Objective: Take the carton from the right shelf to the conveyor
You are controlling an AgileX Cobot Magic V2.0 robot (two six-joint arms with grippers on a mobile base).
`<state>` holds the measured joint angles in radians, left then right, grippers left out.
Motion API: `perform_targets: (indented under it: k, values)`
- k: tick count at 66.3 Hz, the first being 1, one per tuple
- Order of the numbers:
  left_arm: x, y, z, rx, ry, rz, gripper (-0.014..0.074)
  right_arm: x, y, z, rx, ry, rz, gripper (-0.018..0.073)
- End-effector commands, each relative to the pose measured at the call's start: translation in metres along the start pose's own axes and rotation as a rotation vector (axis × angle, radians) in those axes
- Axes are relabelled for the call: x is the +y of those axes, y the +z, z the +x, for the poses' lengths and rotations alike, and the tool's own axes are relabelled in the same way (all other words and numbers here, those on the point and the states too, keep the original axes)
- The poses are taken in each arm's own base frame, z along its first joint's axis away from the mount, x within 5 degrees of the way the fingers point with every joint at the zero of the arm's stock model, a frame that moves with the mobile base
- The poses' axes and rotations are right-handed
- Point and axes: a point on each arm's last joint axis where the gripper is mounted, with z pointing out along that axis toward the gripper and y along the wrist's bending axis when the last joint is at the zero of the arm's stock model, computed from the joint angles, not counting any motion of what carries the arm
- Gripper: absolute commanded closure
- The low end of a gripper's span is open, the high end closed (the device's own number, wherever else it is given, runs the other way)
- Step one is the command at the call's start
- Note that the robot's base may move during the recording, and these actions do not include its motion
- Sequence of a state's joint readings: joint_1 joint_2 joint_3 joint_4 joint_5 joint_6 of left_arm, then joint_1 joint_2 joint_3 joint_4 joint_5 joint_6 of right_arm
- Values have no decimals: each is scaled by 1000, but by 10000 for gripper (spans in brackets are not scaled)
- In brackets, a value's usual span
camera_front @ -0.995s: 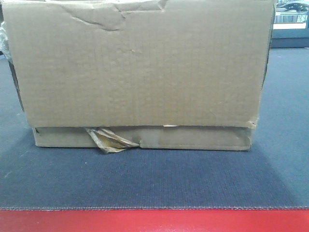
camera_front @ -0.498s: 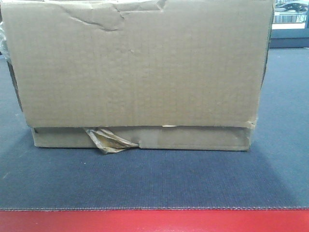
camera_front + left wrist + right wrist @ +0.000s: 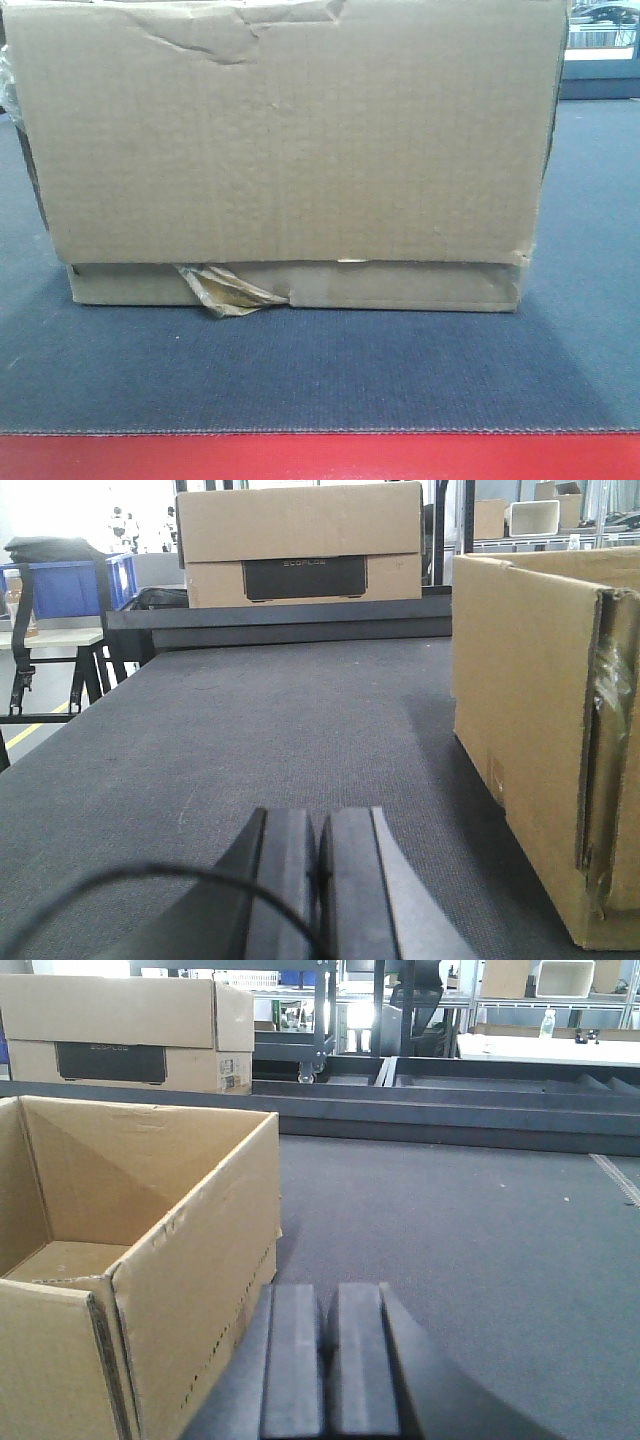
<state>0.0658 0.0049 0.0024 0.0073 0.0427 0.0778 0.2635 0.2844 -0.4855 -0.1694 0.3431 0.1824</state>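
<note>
Carton (image 3: 290, 150) is sitting flat on the conveyor (image 3: 320, 370), filling most of the front view, just behind the red border strip (image 3: 320, 457). Brown corrugated face is showing a dented top edge, crumpled yellowish tape (image 3: 225, 290) hanging at the lower seam, and a torn lower right corner. Right wrist view is showing it open-topped and empty inside, flaps down.

Left end effector (image 3: 320, 880) is hovering low over the belt beside the carton's left wall, pads pressed together, holding nothing. Right end effector (image 3: 325, 1370) is doing the same just off the carton's right wall, clenched and empty. Neither is touching the carton.

Carton's top and left edge are running out of the front view; arms are not showing there. In the left wrist view the carton is getting cut off at the right edge. A black cable (image 3: 120, 890) is looping across the bottom. A second box (image 3: 300, 545) is sitting far back, its label too small to read clearly.

Against the earlier frames nothing is changing: carton, tape and belt are staying put.
</note>
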Motion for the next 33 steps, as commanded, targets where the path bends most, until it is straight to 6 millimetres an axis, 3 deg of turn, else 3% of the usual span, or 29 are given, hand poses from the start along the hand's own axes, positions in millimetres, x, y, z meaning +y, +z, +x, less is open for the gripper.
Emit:
perform_targets:
  k: [1,33]
  values:
    - [0,-1,-2,-18,-7,2,596,0,-1,-2,-32,-20,2,627]
    - [0,-1,-2,-18,-7,2,596,0,-1,-2,-32,-20,2,627]
